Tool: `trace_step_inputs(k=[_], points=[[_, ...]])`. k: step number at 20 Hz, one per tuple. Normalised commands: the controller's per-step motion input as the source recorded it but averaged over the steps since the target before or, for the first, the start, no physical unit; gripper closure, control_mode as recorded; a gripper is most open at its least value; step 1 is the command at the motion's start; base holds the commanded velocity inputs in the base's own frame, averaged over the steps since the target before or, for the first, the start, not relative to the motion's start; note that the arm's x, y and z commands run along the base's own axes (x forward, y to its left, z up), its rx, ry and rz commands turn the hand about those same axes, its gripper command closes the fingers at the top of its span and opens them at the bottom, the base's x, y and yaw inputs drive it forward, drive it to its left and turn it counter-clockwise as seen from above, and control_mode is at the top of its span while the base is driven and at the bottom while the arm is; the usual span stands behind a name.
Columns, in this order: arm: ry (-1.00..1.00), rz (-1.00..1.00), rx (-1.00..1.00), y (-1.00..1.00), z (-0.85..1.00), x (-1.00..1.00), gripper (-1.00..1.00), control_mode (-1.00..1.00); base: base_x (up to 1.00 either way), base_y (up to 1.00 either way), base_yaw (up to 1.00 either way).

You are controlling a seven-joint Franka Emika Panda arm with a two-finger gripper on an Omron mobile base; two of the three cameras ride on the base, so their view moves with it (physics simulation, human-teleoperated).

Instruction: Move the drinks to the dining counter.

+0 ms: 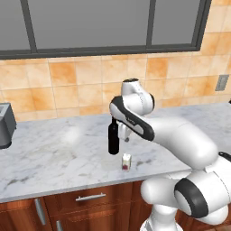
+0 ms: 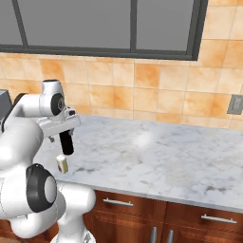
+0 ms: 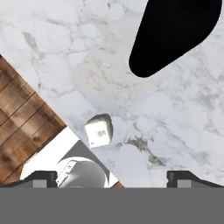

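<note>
Marble surface [image 1: 45, 158] up front, running wide across handled wooden cabinets [image 1: 90, 198], with an orange tiled wall [image 1: 67, 76] behind and a dark-framed window [image 1: 90, 22] up top. Over at 9 o'clock in the left base view, parked on the marble, a grey appliance [image 1: 5, 124]. At 3 o'clock on the tiles, a grey wall outlet [image 1: 222, 82].

And now to the drinks! Standing upright mid-surface, the near-black wine bottle [image 1: 113, 137], neck tucked behind the arm's wrist. Just beside it at 5 o'clock, closer to the front edge, upright too and not touching, the small white carton [image 1: 126, 162] with its red mark facing out. From the right base view, same pair at far left: wine bottle [image 2: 66, 142] below the hand, carton [image 2: 61, 163] at 6 o'clock of it, right by the edge.

Looking down through the hand view: tool [image 3: 114, 177] spread wide, tips far apart, gripping nothing, hanging above the marble. Carton [image 3: 99, 131] at 11 o'clock from the tool, apart from both tips. Wine bottle [image 3: 175, 35] as a big dark shape up at 1 o'clock. Wooden floor [image 3: 22, 122] peeking in at 9 o'clock past the surface's edge.
</note>
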Motion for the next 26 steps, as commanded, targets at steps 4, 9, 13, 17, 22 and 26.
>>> trace_step_inputs(k=[4, 9, 13, 17, 22, 26], points=[[0.03, 0.13, 0.00, 0.03, -0.42, 0.12, -1.00, -1.00, 0.00, 0.00, 0.00], [0.02, 0.11, 0.00, 0.03, -0.37, 0.10, -1.00, -1.00, 0.00, 0.00, 0.00], [0.01, 0.10, 0.00, 0.12, -0.35, 0.01, -1.00, -1.00, 0.00, 0.00, 0.00], [0.00, 0.09, 0.00, 0.15, -0.28, 0.00, -1.00, -1.00, 0.00, 0.00, 0.00], [0.00, 0.06, 0.00, 0.05, -0.20, 0.00, -1.00, -1.00, 0.00, 0.00, 0.00], [0.00, 0.04, 0.00, 0.00, -0.11, 0.00, -1.00, -1.00, 0.00, 0.00, 0.00]])
